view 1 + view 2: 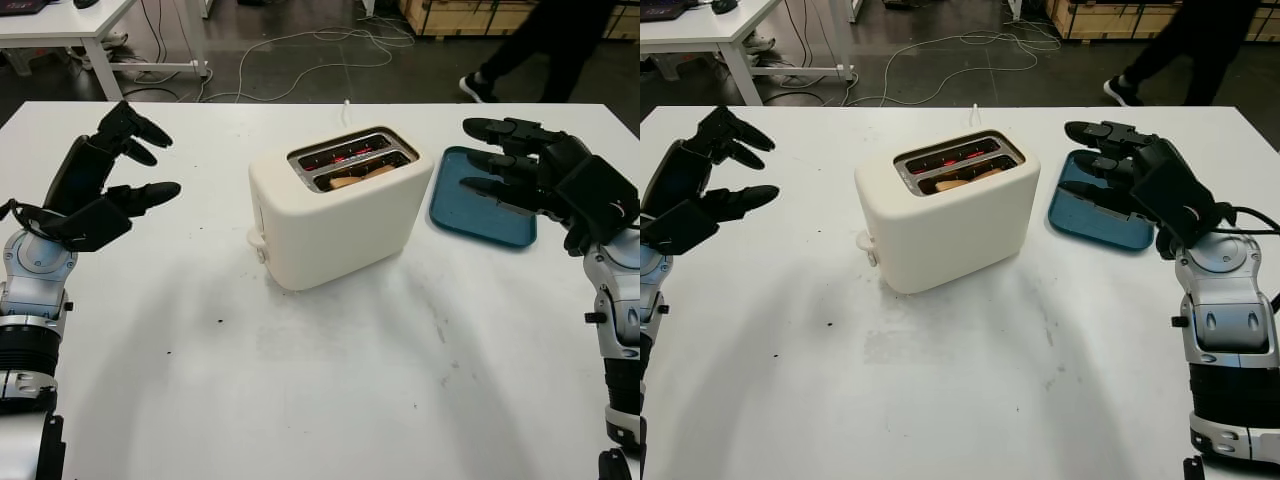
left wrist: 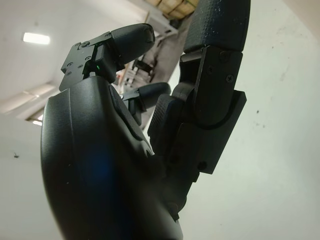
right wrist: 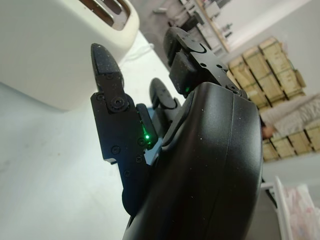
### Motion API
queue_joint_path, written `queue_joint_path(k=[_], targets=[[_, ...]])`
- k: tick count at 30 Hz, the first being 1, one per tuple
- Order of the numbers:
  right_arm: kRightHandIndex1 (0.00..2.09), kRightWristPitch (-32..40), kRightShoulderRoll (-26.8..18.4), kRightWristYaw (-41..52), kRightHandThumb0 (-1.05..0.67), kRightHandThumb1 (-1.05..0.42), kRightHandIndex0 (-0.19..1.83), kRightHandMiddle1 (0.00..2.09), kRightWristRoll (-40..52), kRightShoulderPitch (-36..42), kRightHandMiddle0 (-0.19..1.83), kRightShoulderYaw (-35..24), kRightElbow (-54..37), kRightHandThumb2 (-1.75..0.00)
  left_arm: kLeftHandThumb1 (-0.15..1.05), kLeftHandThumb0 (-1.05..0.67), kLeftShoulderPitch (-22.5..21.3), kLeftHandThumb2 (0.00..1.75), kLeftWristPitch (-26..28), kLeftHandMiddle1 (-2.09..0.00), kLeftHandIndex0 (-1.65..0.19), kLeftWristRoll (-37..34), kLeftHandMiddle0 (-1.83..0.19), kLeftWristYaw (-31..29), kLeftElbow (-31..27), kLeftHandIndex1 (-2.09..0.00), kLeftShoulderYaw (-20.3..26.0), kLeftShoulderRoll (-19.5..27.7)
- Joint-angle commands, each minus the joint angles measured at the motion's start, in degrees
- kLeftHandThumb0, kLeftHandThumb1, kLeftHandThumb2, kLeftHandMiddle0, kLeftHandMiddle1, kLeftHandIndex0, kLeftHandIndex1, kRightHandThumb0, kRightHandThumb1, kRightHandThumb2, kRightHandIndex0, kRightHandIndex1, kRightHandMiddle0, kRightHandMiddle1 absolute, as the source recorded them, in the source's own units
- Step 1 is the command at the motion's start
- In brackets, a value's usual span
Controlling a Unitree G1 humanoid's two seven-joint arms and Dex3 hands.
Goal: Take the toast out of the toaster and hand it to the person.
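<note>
While both arms are raised above the white worktop, your left robot hand sits at the left side, open and holding nothing, its black fingers pointing inward toward the middle. Your right robot hand sits at the right side, also open and holding nothing, its fingers pointing inward the same way. It hovers over the near edge of a blue tray, which lies flat on the worktop just to the right of the toaster; the hand does not touch the tray.

Between your two robot hands stands a cream two-slot toaster, turned at a slight angle, with a small lever knob on its left end. Both hands are well apart from it. Inside the slot nearer to you lies the toast, a pale brown slice sitting low, its top edge just below the slot's rim. The farther slot glows red inside.

From the right wrist camera, the toaster's cream side wall appears beyond the hand's fingers.

Behind the worktop, on the dark floor, white cables trail in loops. A person's legs in dark trousers and a dark shoe cross the floor at the far right. Part of a white desk stands at the far left.
</note>
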Motion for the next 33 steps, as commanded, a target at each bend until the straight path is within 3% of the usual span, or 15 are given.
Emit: queue_joint_path(k=[1,33], targets=[[0.03,-1.39,-0.28,-0.29,-0.38,-0.88,0.54,0.01,-0.42,-0.27,0.52,0.15,-0.39,0.00,0.92,-1.05,0.33,0.17,0.00,-1.60,-0.10,-0.16,-0.15,0.06,-0.54,-1.54,0.46,0.65],[0.02,-0.54,-0.52,-0.02,-0.38,-0.87,0.56,0.01,-0.21,-0.39,0.52,-0.11,-0.59,0.00,0.92,-1.05,0.28,0.18,-1.06,-1.61,-0.08,-0.17,-0.15,0.38,-0.02,-1.55,0.40,0.22]])
